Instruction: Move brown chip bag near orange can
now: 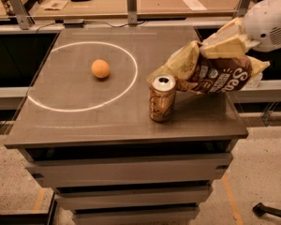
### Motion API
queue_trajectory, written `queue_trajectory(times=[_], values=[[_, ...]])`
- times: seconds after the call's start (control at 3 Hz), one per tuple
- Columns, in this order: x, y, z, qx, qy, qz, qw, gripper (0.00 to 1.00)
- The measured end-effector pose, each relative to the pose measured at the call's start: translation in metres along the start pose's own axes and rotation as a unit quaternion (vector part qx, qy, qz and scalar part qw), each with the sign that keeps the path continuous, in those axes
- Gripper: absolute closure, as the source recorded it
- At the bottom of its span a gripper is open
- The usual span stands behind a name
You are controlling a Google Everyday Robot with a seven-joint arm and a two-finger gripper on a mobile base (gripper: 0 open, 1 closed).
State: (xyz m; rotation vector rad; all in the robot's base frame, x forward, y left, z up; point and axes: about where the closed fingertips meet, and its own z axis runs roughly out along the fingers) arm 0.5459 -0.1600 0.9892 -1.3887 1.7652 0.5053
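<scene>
The brown chip bag (pixel 210 69) hangs in the air over the right part of the table, tan and crinkled at its left end, dark brown with white script on its right face. My gripper (pixel 227 45) is shut on the bag's upper edge and holds it up, with the white arm at the top right. The orange can (pixel 161 98) stands upright on the table just left of and below the bag. The bag's lower left end is close behind the can's top.
A small round orange fruit (pixel 100 69) lies inside a white circle (pixel 126 86) painted on the grey table (pixel 107 121). A wooden bench with papers runs behind. Drawers sit under the tabletop. The table's right edge is under the bag.
</scene>
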Motion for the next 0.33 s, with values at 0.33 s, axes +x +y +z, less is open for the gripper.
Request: queue_trajectory(times=[0.33], values=[[0.0188, 0.0254, 0.0230, -0.009, 0.036, 0.050, 0.9981, 1.00]])
